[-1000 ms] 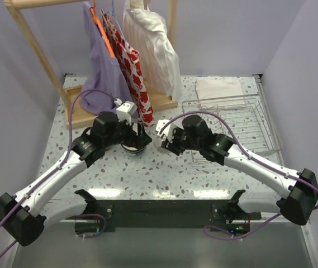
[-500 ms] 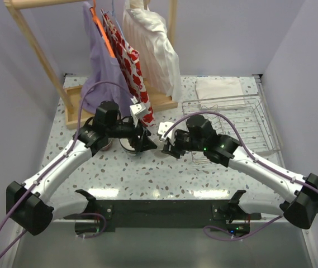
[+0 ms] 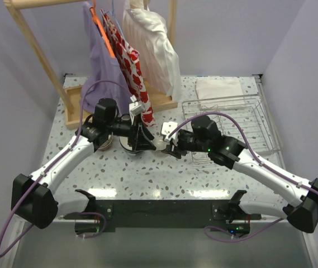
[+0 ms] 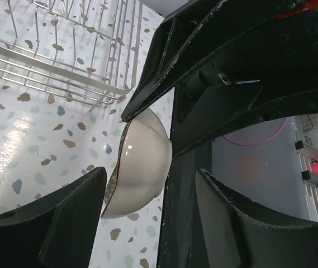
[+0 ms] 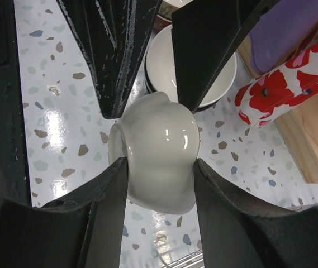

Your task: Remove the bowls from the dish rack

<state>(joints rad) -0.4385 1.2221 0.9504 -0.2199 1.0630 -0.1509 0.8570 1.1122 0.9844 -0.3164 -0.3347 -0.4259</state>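
My right gripper (image 3: 169, 146) is shut on a cream bowl (image 3: 161, 144) and holds it on edge above the table, left of the dish rack (image 3: 231, 125). In the right wrist view its fingers (image 5: 108, 190) press both sides of the bowl (image 5: 159, 151). My left gripper (image 3: 147, 140) is open, its jaws reaching around the same bowl from the left. In the left wrist view the bowl (image 4: 139, 162) sits between my open left fingers (image 4: 52, 223), beside the right gripper's finger. A stack of bowls (image 3: 129, 146) with a white inside (image 5: 220, 84) stands on the table behind. The rack shows no bowls.
A wooden clothes rack (image 3: 36, 50) with hanging garments (image 3: 131, 61) stands at the back left, its base (image 3: 161, 102) close behind the grippers. A folded white cloth (image 3: 219, 86) lies behind the dish rack. A reddish bowl (image 3: 105, 143) sits left of the stack.
My left gripper has swung right from over the stack and now brackets the cream bowl. My right gripper has raised the bowl slightly.
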